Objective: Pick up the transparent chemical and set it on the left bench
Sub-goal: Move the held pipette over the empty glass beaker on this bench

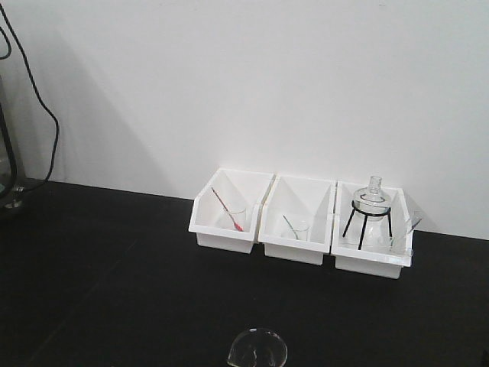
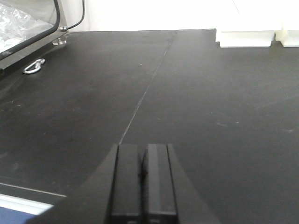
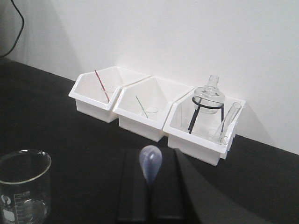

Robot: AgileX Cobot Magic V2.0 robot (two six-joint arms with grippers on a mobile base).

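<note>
Between the fingers of the right end effector (image 3: pixel 150 154), pinched tight, the transparent chemical (image 3: pixel 150 169) stands bulb-up over the table (image 3: pixel 70 133), near the beaker (image 3: pixel 23 186) and short of the white bins (image 3: pixel 140 125). Lower it onto bare black surface clear of the glass, then part the fingers slowly so it lies flat without rolling. The left end effector (image 2: pixel 144 150) rests pressed together, holding nothing.

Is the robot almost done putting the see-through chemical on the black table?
About halfway. Done: the right pincer is shut on the clear chemical, its bulb poking up out of it. In hand: it holds the chemical above the black bench with the three white bins. Left: lay the chemical on the bench and let go. The left pincer is shut and empty.
</note>
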